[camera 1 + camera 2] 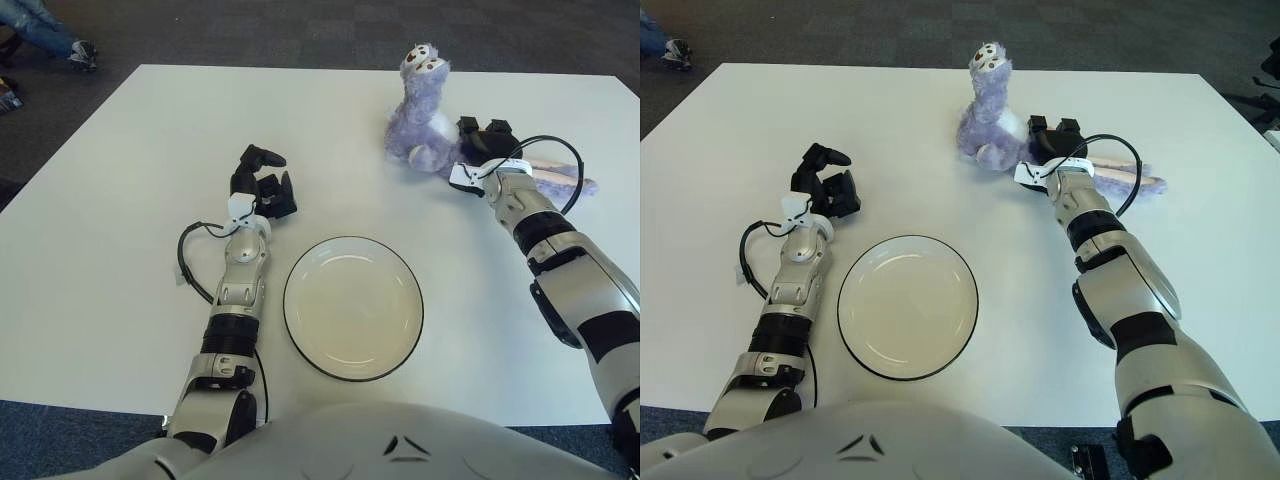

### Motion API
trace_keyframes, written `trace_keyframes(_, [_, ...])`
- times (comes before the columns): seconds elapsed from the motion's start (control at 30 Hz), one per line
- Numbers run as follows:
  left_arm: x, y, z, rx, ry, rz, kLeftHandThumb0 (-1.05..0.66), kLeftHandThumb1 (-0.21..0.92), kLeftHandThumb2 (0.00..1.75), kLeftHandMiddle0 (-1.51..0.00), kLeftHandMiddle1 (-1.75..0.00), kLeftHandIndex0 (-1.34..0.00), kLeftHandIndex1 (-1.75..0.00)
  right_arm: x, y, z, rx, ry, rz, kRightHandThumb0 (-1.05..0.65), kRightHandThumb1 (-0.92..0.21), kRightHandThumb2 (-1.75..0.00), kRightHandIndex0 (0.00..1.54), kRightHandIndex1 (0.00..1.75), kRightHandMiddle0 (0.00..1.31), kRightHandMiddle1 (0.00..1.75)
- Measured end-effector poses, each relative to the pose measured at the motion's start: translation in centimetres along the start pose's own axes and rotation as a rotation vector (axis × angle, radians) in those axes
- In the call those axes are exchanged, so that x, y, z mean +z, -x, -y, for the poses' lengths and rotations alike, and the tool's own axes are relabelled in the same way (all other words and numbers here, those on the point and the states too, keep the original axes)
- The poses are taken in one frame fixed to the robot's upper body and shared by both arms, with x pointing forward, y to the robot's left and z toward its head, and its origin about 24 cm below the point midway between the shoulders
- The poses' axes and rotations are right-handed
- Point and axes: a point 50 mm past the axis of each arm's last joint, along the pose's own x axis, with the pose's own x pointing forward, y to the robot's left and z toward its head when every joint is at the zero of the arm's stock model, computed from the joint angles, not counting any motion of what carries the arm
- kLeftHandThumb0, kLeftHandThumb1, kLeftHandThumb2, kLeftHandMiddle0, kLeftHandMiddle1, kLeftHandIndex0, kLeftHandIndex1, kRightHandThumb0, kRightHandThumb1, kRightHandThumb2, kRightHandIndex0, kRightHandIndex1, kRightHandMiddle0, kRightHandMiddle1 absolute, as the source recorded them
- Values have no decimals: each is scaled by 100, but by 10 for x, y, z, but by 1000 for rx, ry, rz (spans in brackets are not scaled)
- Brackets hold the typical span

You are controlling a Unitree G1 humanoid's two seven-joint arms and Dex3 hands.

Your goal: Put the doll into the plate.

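1. The purple plush doll (422,115) lies on its side on the far right part of the white tabletop (130,200), its legs stretched toward the far edge, with the spotted soles of its feet at the end; two long pale pink and purple ears stretch out to the right along the surface
2. The right hand (482,145) is at the doll's head end, between its body and its ears, with its dark fingers (468,126) touching the fur; whether they are clenched on the plush or only lying against it cannot be told
3. A black cable (560,160) loops over the right wrist, above the ears
4. The white plate with a dark rim (352,307) lies near the front edge of the tabletop, well apart from the doll and with nothing in it
5. The left hand (262,185) shows to the left of the plate and a little beyond it, its fingers (262,155) curled inward and holding nothing
6. Dark carpet (300,30) surrounds the tabletop
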Motion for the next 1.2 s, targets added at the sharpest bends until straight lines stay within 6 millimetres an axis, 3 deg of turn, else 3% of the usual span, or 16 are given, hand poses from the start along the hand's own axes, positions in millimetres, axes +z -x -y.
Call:
trace_keyframes(0.23, [0,0,0,-3,6,-2,-46,37,125,-115,-175,-56,-175,-2,4,-6,-72,2,0,29,-7,-158,2,174,26,174])
trace_keyframes(0.3, [0,0,0,-4,7,-2,-46,37,125,-115,-175,-56,-175,-2,5,-6,-82,0,2,29,-7,-157,11,174,37,174])
trace_keyframes(0.4, [0,0,0,-5,8,-2,-46,37,125,-115,-175,-56,-175,-2,6,-7,-96,-7,8,40,-26,-136,42,175,56,175])
trace_keyframes(0.53, [0,0,0,-7,8,-2,-46,36,126,-115,-175,-57,-175,-3,7,-7,-114,-28,15,46,-29,-134,57,175,73,175])
trace_keyframes(1.0, [0,0,0,-18,9,-2,-46,36,127,-115,-175,-58,-175,-8,9,-6,-164,-156,2,50,-23,-142,67,175,101,175])
trace_keyframes(1.2, [0,0,0,-18,10,-4,-46,36,127,-115,-175,-58,-175,-11,11,-8,-178,-237,-2,51,-23,-142,68,175,103,175])
